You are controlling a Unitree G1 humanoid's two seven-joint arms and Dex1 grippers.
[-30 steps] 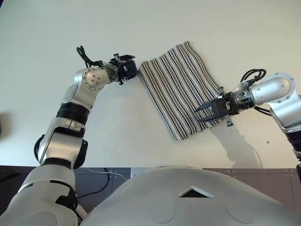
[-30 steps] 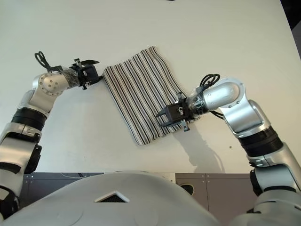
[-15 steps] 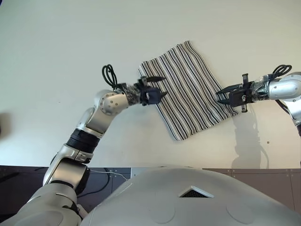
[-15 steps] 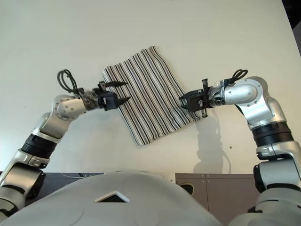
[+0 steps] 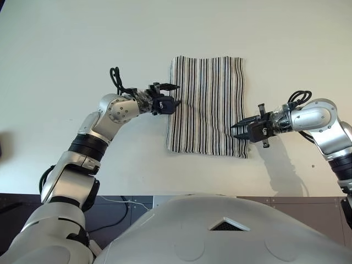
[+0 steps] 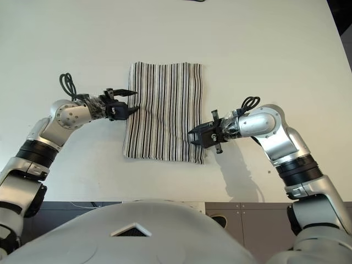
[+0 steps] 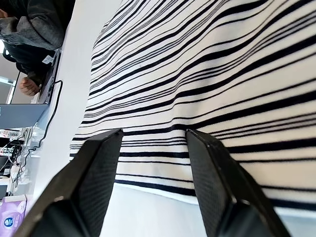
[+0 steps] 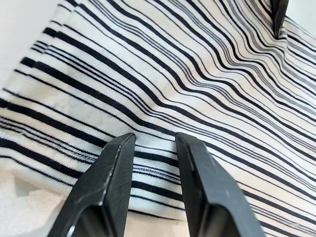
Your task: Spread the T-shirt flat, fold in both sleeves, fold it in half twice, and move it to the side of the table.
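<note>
T-shirt (image 5: 206,104), striped and folded into a rectangle, lay flat on the white counter (image 5: 66,44) between the two arms. The left claw (image 5: 177,94) sat at its left edge, fingers spread apart and holding nothing. The right claw (image 5: 236,131) sat at the right edge, close to the near corner, its fingers likewise parted over the cloth.

Plain white table (image 5: 66,44), dark panels (image 5: 286,206) below its near edge, soft even light
</note>
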